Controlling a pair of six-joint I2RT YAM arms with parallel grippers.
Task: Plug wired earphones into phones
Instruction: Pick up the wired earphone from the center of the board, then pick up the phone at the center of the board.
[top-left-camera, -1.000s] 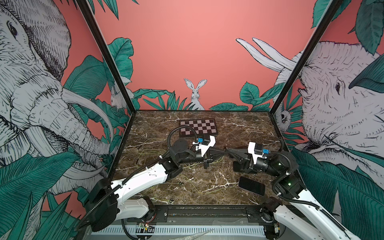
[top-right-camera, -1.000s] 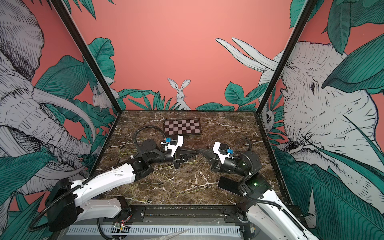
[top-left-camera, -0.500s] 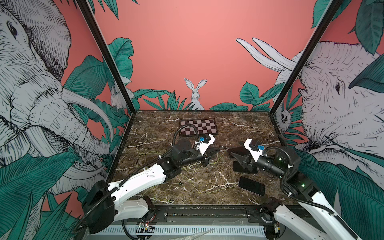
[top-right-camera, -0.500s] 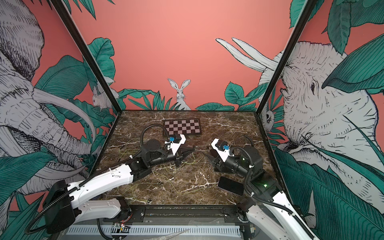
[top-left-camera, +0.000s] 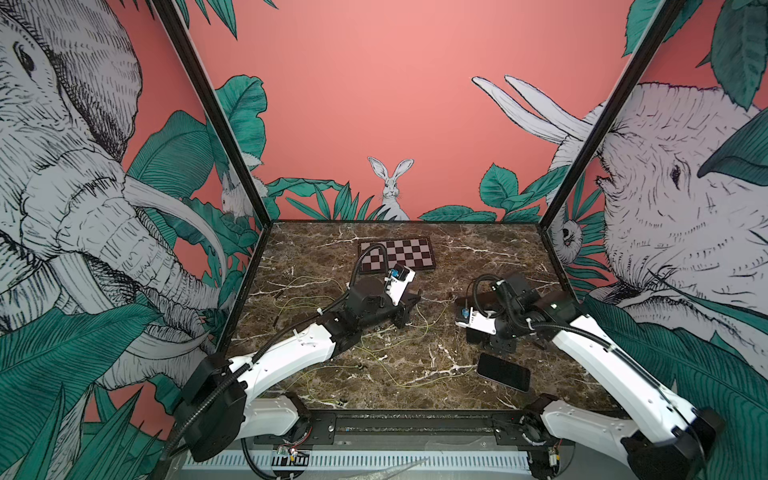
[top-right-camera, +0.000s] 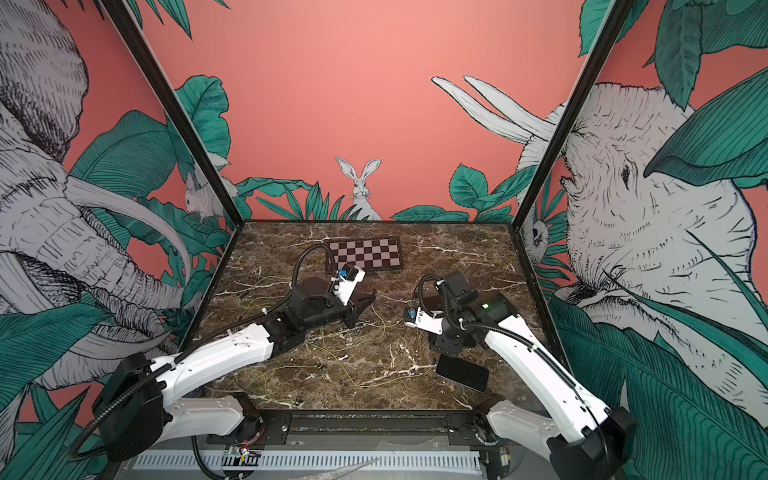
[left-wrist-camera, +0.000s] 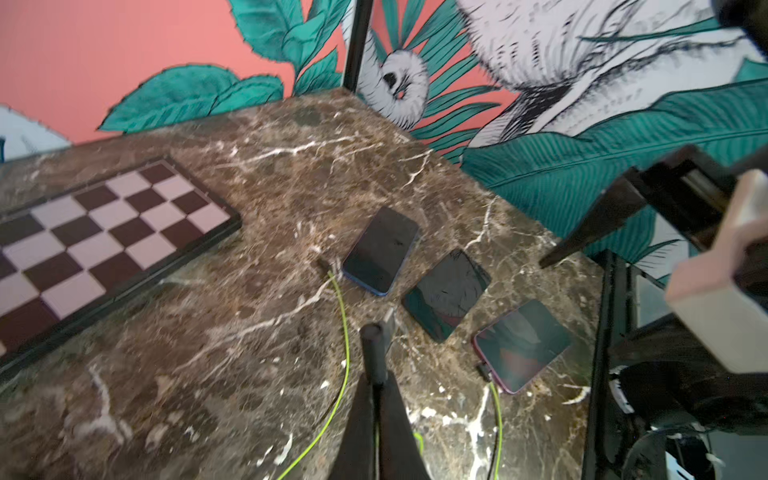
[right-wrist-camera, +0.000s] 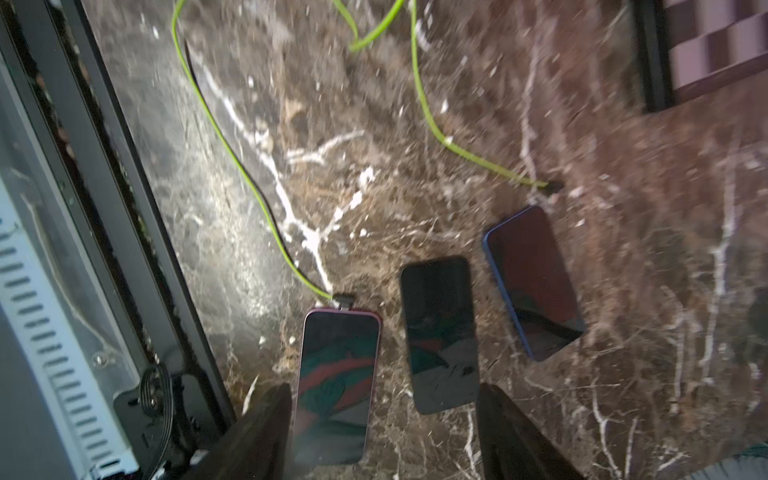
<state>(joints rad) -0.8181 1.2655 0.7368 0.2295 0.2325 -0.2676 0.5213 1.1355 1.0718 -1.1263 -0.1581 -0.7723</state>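
Lettering: none can be read on the phones or arms; all three screens are dark and glossy
Red-rimmed phone (right-wrist-camera: 338, 374): flat on the marble table (top-left-camera: 478, 249), nearest the front rail (right-wrist-camera: 124, 208); its near end lies under the right claw, just inside one finger; the only phone uncovered in both top views (top-left-camera: 503, 371)
Seated plug (right-wrist-camera: 344, 301): dark, butted against that phone's short end, the end away from the right claw; its yellow-green charging cord (right-wrist-camera: 265, 216) trails off across the table
Right claw (right-wrist-camera: 382, 390): jaws spread wide; it grips nothing and hangs above the phones' near ends
Middle phone (right-wrist-camera: 438, 332): black-rimmed, just ahead of the right claw and inside its span; it also lies ahead of the left claw, apart from it
Left claw (left-wrist-camera: 376, 386): jaws pressed together on the held plug (left-wrist-camera: 372, 345); the plug's metal tip sticks out past the fingertips toward the middle phone; a green cord runs back between the fingers
Blue-rimmed phone (right-wrist-camera: 536, 282): beyond the middle phone, outside the right claw's span
Loose plug (left-wrist-camera: 322, 264): on the table just beside the blue-rimmed phone's corner, ahead of the left claw; not in the phone
Checkerboard (top-left-camera: 397, 257): farthest back, well beyond the left claw
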